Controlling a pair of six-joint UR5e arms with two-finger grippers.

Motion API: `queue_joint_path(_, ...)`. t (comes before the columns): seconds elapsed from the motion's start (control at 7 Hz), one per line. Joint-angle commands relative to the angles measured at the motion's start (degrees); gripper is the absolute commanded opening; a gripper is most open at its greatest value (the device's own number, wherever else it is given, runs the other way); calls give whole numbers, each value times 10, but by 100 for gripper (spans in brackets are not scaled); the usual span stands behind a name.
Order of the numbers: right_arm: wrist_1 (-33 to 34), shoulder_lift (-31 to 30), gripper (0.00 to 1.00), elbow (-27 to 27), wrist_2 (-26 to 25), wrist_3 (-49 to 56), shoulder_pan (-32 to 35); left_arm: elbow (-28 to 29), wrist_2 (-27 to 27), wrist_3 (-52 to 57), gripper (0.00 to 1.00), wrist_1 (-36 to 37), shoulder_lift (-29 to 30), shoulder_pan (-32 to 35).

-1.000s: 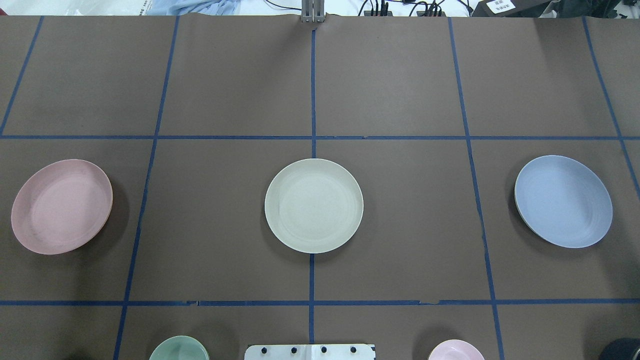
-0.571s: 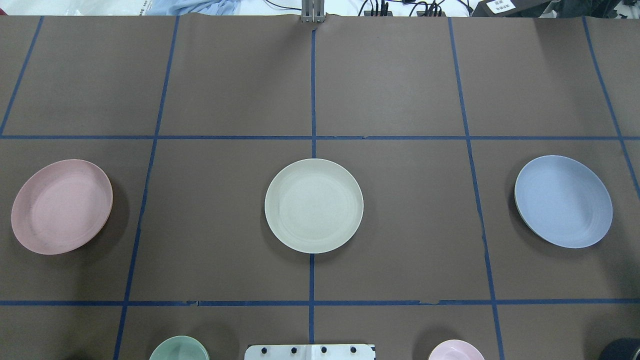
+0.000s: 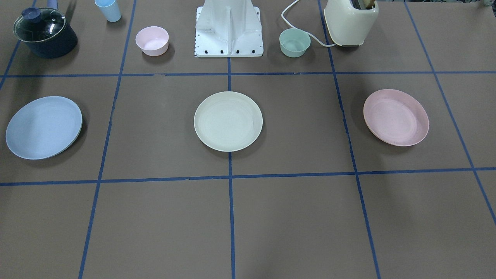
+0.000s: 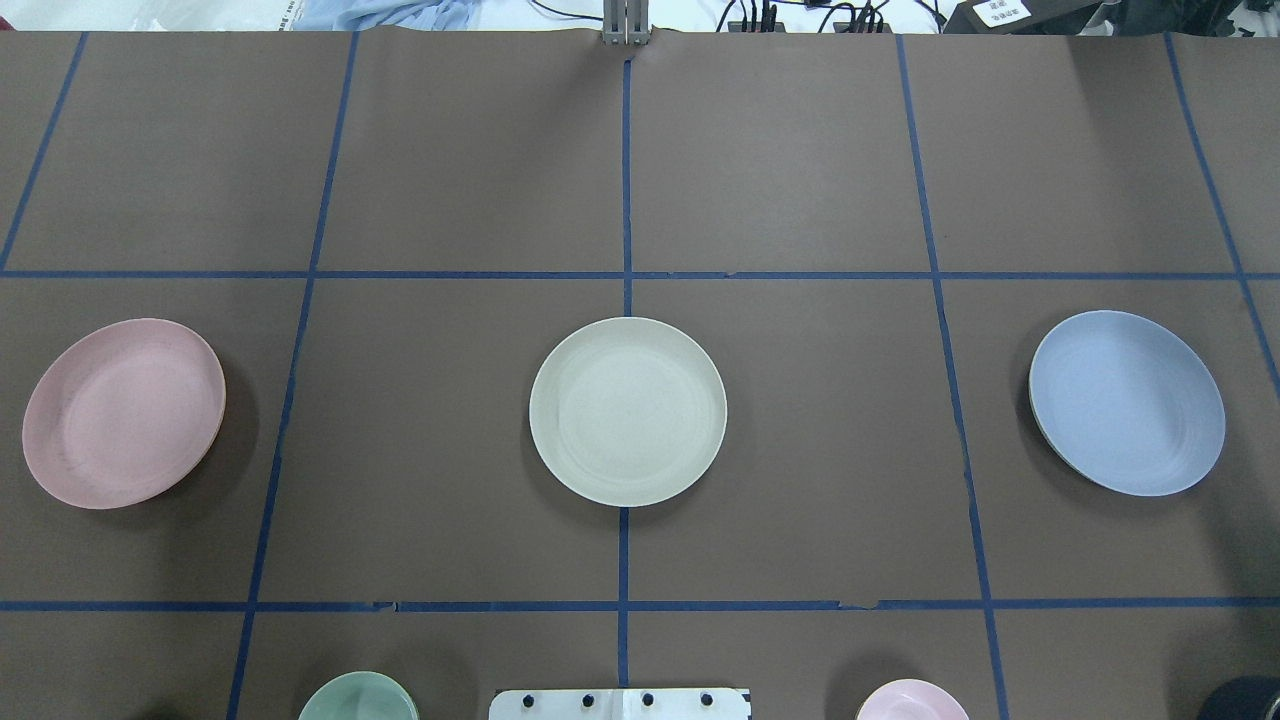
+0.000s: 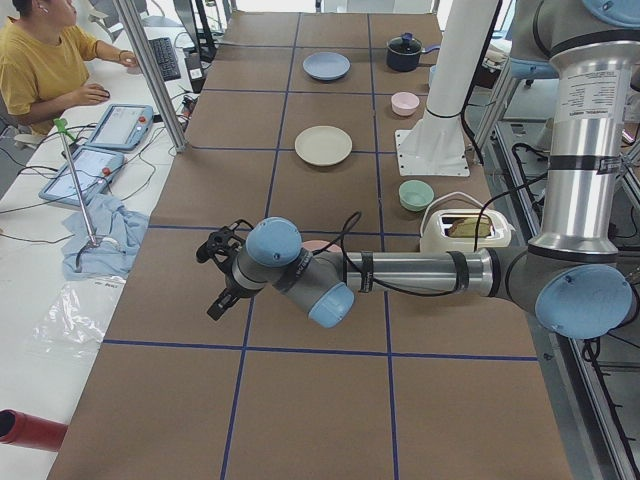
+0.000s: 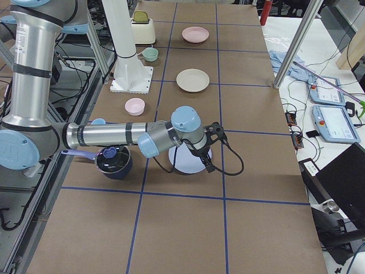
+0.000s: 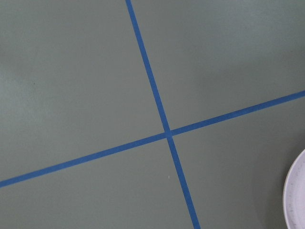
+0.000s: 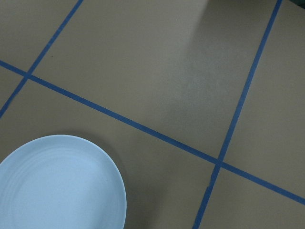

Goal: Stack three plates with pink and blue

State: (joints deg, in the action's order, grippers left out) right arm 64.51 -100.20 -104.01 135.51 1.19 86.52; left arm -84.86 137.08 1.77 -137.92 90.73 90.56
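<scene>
Left gripper (image 5: pixel 218 280): seen only in the side view, held above the table (image 4: pixel 800 150) at the end of a horizontally stretched forearm; its jaws are spread wide. Right gripper (image 6: pixel 211 149): likewise seen only from the side, held over the light blue plate (image 4: pixel 1126 402); its jaws are spread wide too. Neither gripper touches a plate.

The three plates lie flat, right way up, in one row across the middle of the table, well apart from one another. The pink plate (image 4: pixel 123 413) lies near the table's left end, the cream plate (image 4: pixel 628 411) at the centre, on one of the blue tape lines (image 4: pixel 625 180), and the light blue plate near the right end. None is stacked on another.

Along the robot's edge stand the white base mount (image 3: pixel 229 29), a small pink bowl (image 3: pixel 152 40) and a small mint-green bowl (image 3: pixel 295 42) on either side of it, a cream toaster (image 3: pixel 350 21) beyond the green bowl, and a dark pot with glass lid (image 3: pixel 44 33) and a pale blue cup (image 3: pixel 108 9) towards the right-hand corner.
</scene>
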Motion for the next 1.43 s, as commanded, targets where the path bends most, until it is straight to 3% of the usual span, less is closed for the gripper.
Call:
queue_joint_path(0.0,-19,11,100,16,14,-30,-12,47,43,-37,100,-159,-22,-21)
queue_joint_path(0.14,-35,12,100,17,12,-86,-40,46,40,-110,100,-171,-27,-80)
queue_joint_path(0.29,-61,12,100,18,8,-126,-55,49,1,-200,100,-222,-46,-136)
queue_joint_path(0.57,-70,10,100,19,9,-133,-58,51,-146,-361,100,-344,-100,-248)
queue_joint_path(0.86,-71,8,100,19,8,-132,-58,51,-244,-485,100,-351,-104,-371)
queue_joint_path(1.0,-71,7,100,19,7,-132,-58,63,-262,-490,95,-353,-104,-387)
queue_joint_path(1.14,-71,6,100,19,8,-132,-58,75,-263,-487,73,-356,-105,-388)
queue_joint_path(1.29,-72,5,100,19,8,-132,-58,77,-263,-484,24,-356,-106,-389)
